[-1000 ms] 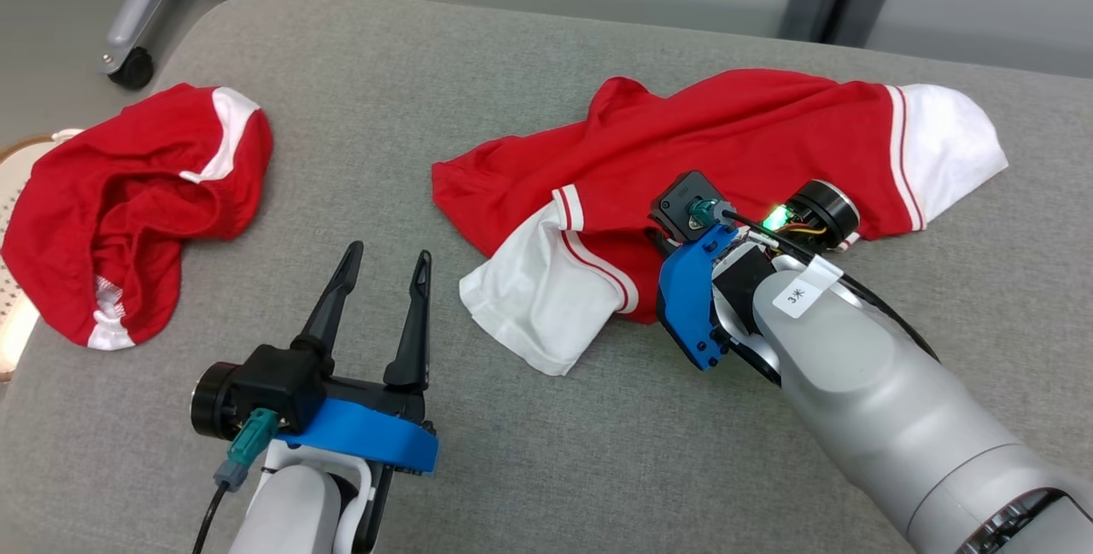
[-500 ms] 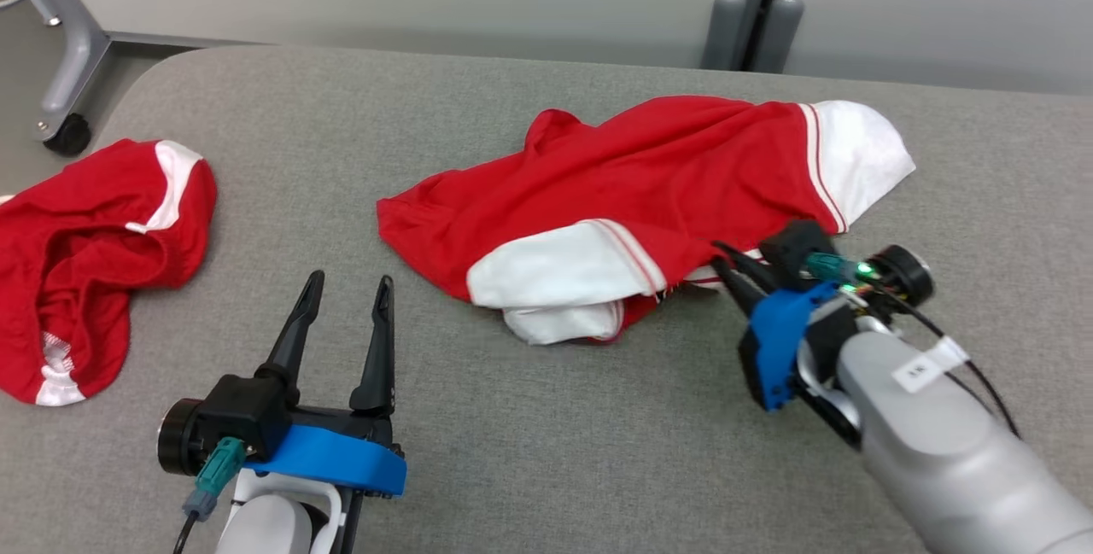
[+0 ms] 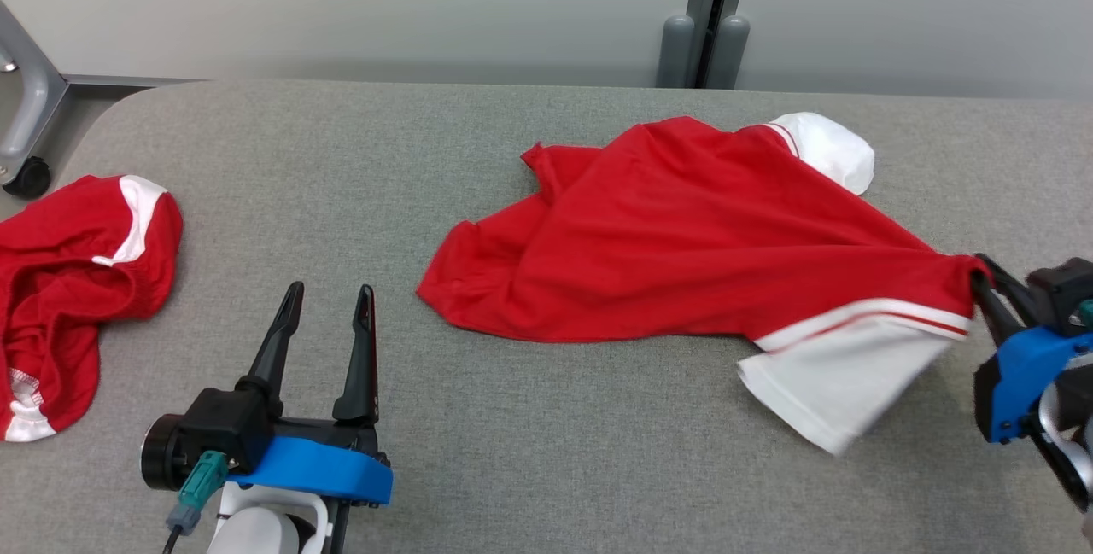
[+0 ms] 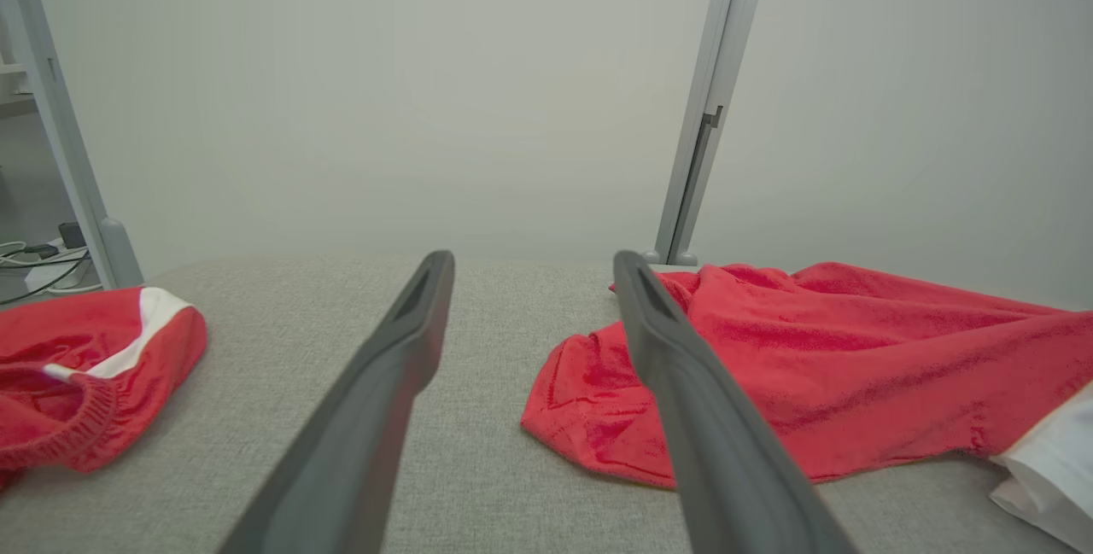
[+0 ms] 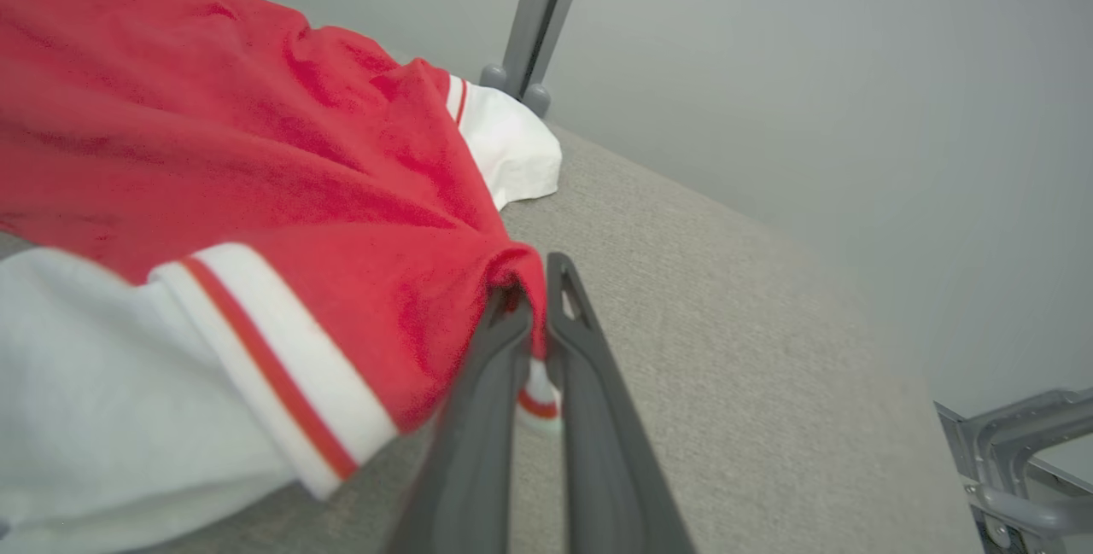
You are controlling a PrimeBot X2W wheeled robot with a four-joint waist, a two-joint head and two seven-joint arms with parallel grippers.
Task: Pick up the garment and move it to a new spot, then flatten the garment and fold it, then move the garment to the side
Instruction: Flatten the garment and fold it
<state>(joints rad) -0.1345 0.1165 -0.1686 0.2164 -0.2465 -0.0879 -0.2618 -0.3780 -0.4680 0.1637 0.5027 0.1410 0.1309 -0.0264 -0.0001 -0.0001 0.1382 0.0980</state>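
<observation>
Clearly, the garment is light and soft: a red shirt with white sleeves, spread in loose folds over the right half of the worktop. It is expected to sag and stretch when pulled, so it can be dragged or lifted but hardly pushed. The fingers of the right arm are pinched on its red edge beside the striped sleeve, near the right end of the worktop, and the cloth is drawn tight toward them. The fingers of the left arm are spread wide and hold nothing, over the front left part of the worktop. For flattening, a second hold at the opposite edge is judged best.
</observation>
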